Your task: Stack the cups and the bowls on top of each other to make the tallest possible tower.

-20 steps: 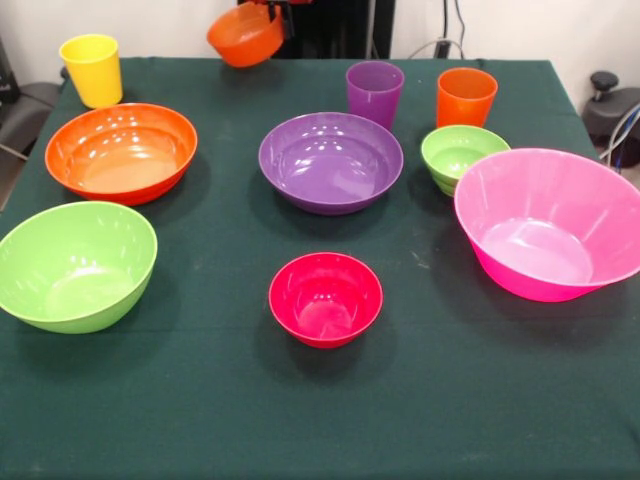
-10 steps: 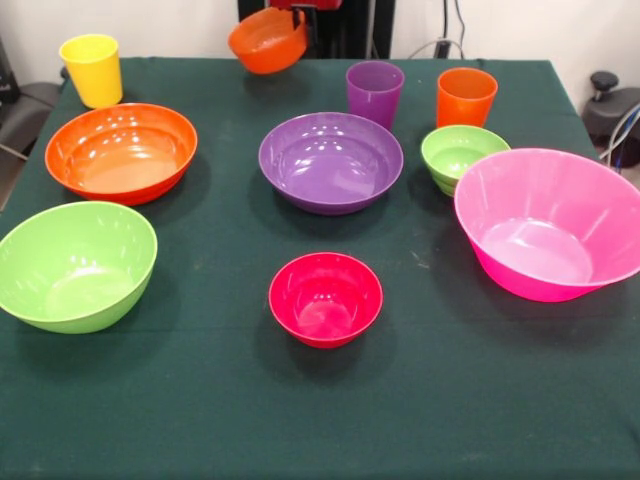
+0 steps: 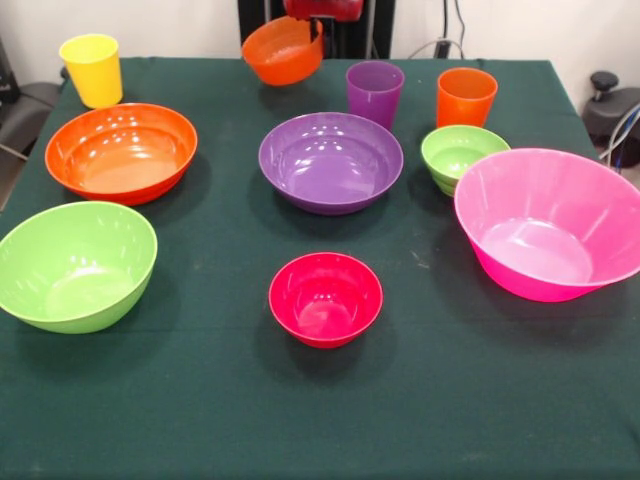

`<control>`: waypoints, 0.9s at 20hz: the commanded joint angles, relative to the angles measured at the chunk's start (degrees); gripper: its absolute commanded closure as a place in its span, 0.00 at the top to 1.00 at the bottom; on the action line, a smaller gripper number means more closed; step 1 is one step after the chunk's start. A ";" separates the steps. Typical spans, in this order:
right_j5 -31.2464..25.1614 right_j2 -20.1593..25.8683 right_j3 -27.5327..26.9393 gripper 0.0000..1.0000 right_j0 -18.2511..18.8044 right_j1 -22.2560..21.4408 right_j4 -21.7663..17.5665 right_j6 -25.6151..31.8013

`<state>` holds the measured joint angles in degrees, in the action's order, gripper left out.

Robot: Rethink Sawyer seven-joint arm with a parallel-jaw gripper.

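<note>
The small orange bowl (image 3: pixel 283 50) hangs tilted in the air, held by the gripper (image 3: pixel 318 22).

Left to right: the yellow cup (image 3: pixel 92 68), the carried bowl, then the purple cup (image 3: pixel 374 92). The small red bowl (image 3: pixel 325 298) waits near the front. Held only by its rim, the bowl could slip or bump the purple cup.

Bowls (image 3: pixel 330 160) — glossy smooth plastic; purple cup (image 3: pixel 374 91) translucent plastic; table cover (image 3: pixel 200 400) — matt green cloth.
</note>
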<state>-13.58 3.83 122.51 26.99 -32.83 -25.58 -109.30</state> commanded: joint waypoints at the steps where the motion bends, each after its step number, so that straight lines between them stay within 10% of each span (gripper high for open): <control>1: -7.20 6.18 -12.26 0.00 -1.82 3.17 4.62 -2.57; 18: -16.04 7.80 -21.57 0.00 -3.61 4.56 10.55 -3.28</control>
<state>-24.17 5.98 108.27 25.48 -29.82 -18.35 -109.30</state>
